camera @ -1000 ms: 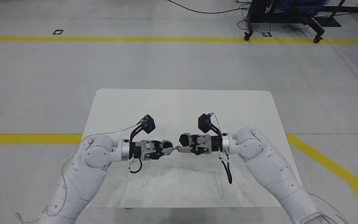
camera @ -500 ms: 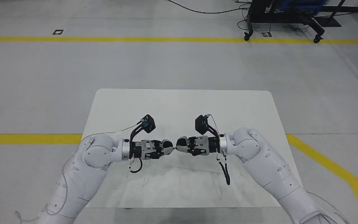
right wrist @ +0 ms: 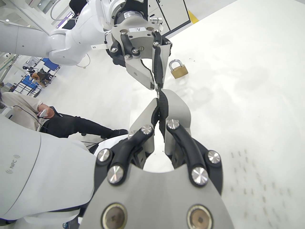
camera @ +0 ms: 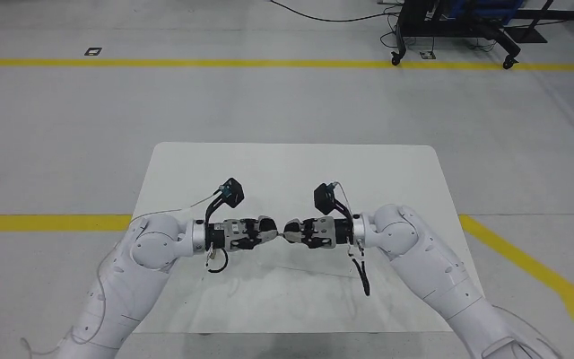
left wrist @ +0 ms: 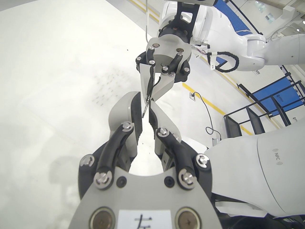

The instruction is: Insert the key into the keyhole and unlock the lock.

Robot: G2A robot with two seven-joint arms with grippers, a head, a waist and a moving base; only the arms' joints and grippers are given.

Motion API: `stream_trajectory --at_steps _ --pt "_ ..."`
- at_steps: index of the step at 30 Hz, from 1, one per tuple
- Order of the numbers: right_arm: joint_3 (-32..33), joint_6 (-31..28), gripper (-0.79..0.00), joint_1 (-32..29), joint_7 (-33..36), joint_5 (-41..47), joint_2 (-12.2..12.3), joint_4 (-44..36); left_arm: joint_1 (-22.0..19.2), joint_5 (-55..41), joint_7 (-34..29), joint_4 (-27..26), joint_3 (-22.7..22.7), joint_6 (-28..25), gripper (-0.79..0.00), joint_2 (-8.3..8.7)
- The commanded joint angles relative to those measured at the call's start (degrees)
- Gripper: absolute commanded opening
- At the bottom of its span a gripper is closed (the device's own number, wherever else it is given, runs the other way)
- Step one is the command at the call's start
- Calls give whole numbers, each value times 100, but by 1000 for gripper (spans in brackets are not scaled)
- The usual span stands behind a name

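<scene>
- Between the two sets of jaws, meeting tip to tip above the table (right wrist: 238, 60), sat the key (left wrist: 145, 108). The right gripper (right wrist: 160, 96) was pinched shut on one end, and the left gripper (left wrist: 144, 101) stood narrow around the blade, a sliver of gap showing.
- If the right jaws released before the left jaws bit, the key would likely drop.
- A skewed grip could spoil alignment with the lock (right wrist: 178, 69), which lay on the table beyond the left jaws, apart from both.
</scene>
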Motion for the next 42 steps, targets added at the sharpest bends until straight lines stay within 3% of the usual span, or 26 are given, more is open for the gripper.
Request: stream_trajectory --at_steps 1,12,24,26,29,33,35,38,42 --pt "32 -45 -785 -17 -29 19 20 -4 0 -1 -9 0 2 1 0 0" --pt "469 -52 -785 -123 -432 -67 150 137 0 -1 -9 0 2 1 0 0" --pt "469 -52 -785 -123 -432 -67 150 137 10 131 46 -82 -6 73 0 2" --pt "469 -52 -785 -123 -432 -67 150 137 34 600 87 -355 -137 258 0 36" --pt "469 -52 -785 -123 -432 -67 150 137 400 1320 225 -1102 -821 723 0 169" --pt "469 -52 -785 -123 -432 -67 150 137 1441 2271 -395 -2493 -2189 1609 0 402" --pt "469 -52 -785 -123 -432 -67 150 137 1836 2716 -801 -2978 -2532 2002 0 455" --pt "469 -52 -785 -123 -432 -67 150 137 2293 3396 -1374 -3438 -2709 2722 0 494" --pt "469 -52 -785 -123 -432 -67 150 137 2473 3885 -1738 -3562 -2327 3245 0 489"
